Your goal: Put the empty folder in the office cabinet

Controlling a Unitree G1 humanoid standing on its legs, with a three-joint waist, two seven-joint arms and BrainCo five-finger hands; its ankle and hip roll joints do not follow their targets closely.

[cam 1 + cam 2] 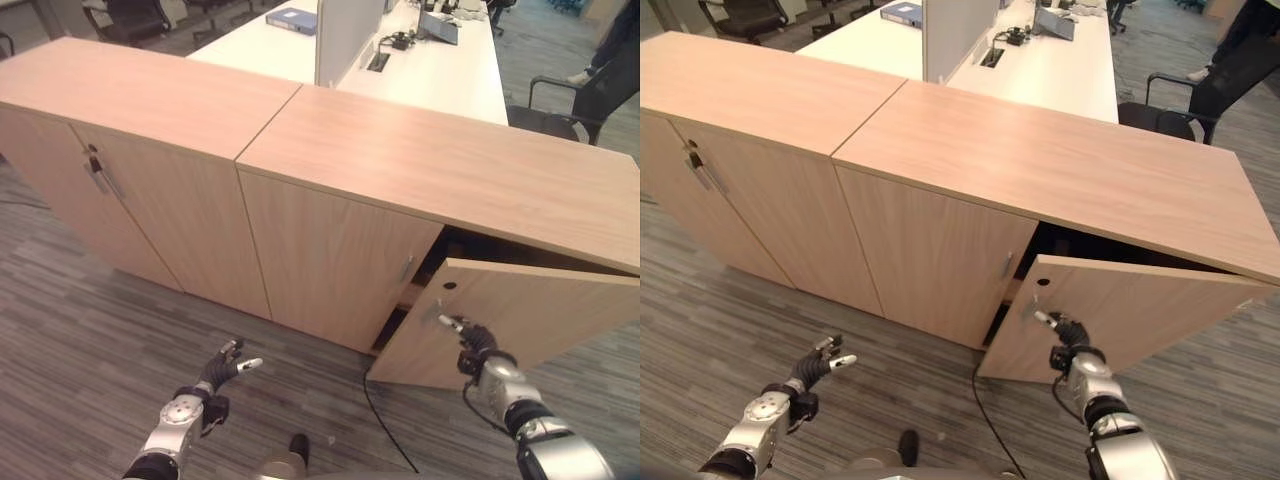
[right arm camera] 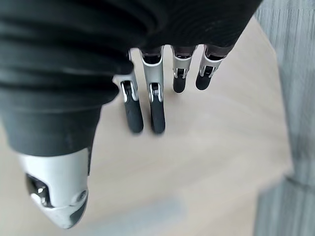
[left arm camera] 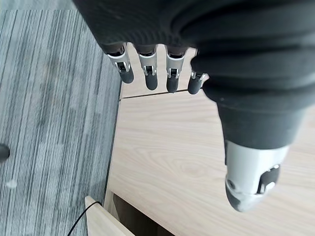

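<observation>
A blue folder lies flat on the white desk behind the row of wooden cabinets. The right cabinet's door stands partly open, with a dark gap behind it. My right hand is at the door's free edge, open, its straight fingers reaching toward the small metal handle. My left hand hangs open low over the carpet in front of the middle cabinet door, holding nothing; its fingers are relaxed.
The left cabinet has closed doors with a metal handle. A white divider panel stands on the desk. An office chair and a person are at the far right. Grey carpet lies in front.
</observation>
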